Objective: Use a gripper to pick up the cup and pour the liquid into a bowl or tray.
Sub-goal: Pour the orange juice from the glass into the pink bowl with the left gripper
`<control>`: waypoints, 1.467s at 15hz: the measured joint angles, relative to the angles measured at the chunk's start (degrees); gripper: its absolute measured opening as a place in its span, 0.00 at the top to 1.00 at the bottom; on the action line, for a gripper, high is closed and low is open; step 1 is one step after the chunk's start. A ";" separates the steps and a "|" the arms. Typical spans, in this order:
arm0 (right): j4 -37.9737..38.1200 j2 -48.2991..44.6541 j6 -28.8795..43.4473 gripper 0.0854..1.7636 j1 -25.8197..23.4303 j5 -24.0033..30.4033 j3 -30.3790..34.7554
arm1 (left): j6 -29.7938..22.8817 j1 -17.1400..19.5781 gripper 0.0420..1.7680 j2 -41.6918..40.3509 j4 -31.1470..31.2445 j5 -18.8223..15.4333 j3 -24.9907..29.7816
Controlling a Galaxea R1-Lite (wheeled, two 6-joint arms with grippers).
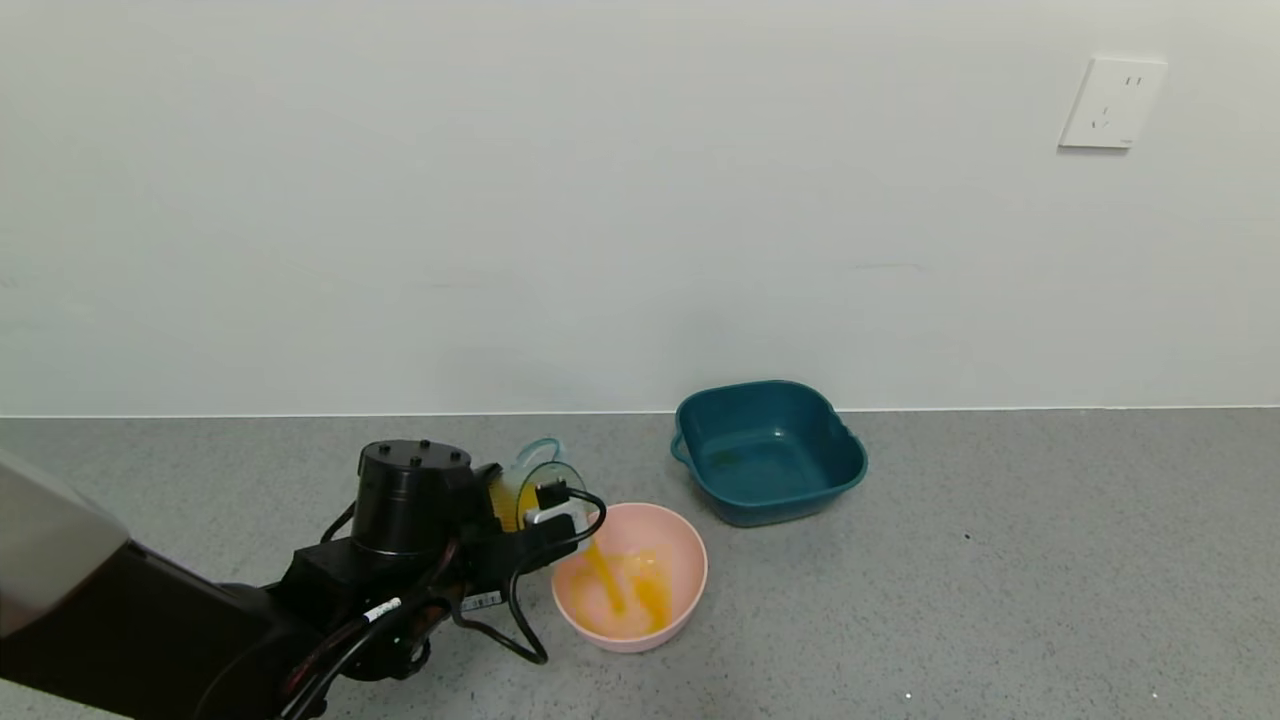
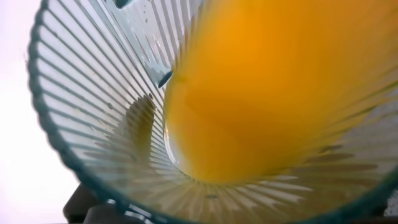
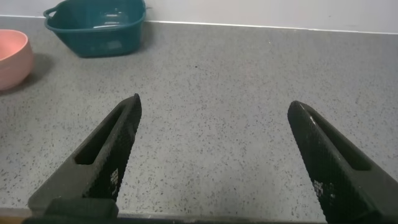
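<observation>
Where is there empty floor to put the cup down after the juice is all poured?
Bare grey surface spreads wide on the robot's right of the teal basin, where the open right gripper hovers. A strip also lies bare by the wall, left of the basin. It is crowded where the left gripper tips the cup over the pink bowl.
</observation>
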 joint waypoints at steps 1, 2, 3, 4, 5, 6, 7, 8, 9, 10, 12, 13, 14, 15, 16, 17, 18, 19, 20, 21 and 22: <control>0.05 0.00 0.00 0.03 0.00 0.02 0.00 | 1.10 -0.20 0.29 -0.09 -0.10 0.89 -0.02; 0.02 0.00 0.00 0.03 0.00 0.02 0.00 | 2.16 -0.30 0.29 -0.13 -0.13 1.66 -0.13; 0.02 0.00 0.00 0.03 0.00 0.04 0.00 | 3.08 -0.39 0.29 -0.13 -0.16 2.12 -0.28; 0.02 0.00 0.00 0.03 0.00 0.02 0.00 | 4.28 -0.44 0.29 -0.13 -0.16 2.62 -0.50; 0.02 0.00 0.00 0.03 0.00 0.04 0.00 | 5.57 -0.45 0.29 -0.13 -0.27 3.39 -0.66; 0.02 0.00 0.00 0.03 0.00 0.02 0.00 | 6.84 -0.45 0.29 -0.13 -0.33 3.91 -0.85; 0.05 0.00 0.00 0.03 0.00 0.04 0.00 | 7.91 -0.48 0.29 -0.11 -0.35 4.02 -1.01; 0.02 0.00 0.00 0.03 0.00 0.02 0.00 | 9.13 -0.56 0.29 -0.11 -0.35 4.08 -1.21; 0.00 0.00 0.00 0.03 0.00 0.02 0.00 | 10.40 -0.61 0.29 -0.11 -0.40 4.34 -1.34; 0.00 0.00 0.00 0.03 0.00 0.02 0.00 | 11.34 -0.67 0.29 -0.11 -0.38 4.91 -1.65; 0.02 0.00 0.00 0.03 0.00 0.02 0.00 | 13.46 -1.00 0.29 -0.11 -0.38 5.74 -2.07; -0.01 0.00 0.00 0.03 0.00 0.02 0.00 | 14.91 -1.13 0.29 -0.13 -0.38 6.03 -2.32; -0.01 0.00 0.00 0.03 0.00 0.00 0.00 | 16.52 -1.27 0.29 -0.13 -0.38 6.24 -2.61; 0.02 0.00 0.00 0.03 0.00 0.00 0.00 | 18.05 -1.41 0.29 -0.13 -0.35 6.68 -2.89; 0.02 0.00 0.00 0.03 0.00 0.02 0.00 | 19.36 -1.52 0.29 -0.13 -0.38 7.19 -3.25; 0.00 0.00 0.00 0.03 0.00 0.02 0.00 | 20.83 -1.68 0.29 -0.16 -0.38 7.51 -3.74; 0.00 0.00 0.00 0.03 0.00 0.00 0.00 | 21.83 -1.96 0.29 -0.16 -0.38 7.83 -4.27; 0.00 0.00 0.00 0.03 0.00 0.02 0.00 | 22.66 -2.32 0.29 -0.16 -0.33 8.47 -4.63; 0.02 0.00 0.00 0.03 0.00 0.00 0.00 | 23.93 -2.84 0.29 -0.16 -0.29 9.52 -4.99; 0.00 0.00 0.00 0.03 0.00 0.02 0.00 | 25.36 -3.28 0.29 -0.16 -0.33 10.36 -5.16; -0.01 0.00 -0.02 0.03 0.00 0.02 0.00 | 26.95 -3.64 0.29 -0.16 -0.30 11.03 -5.49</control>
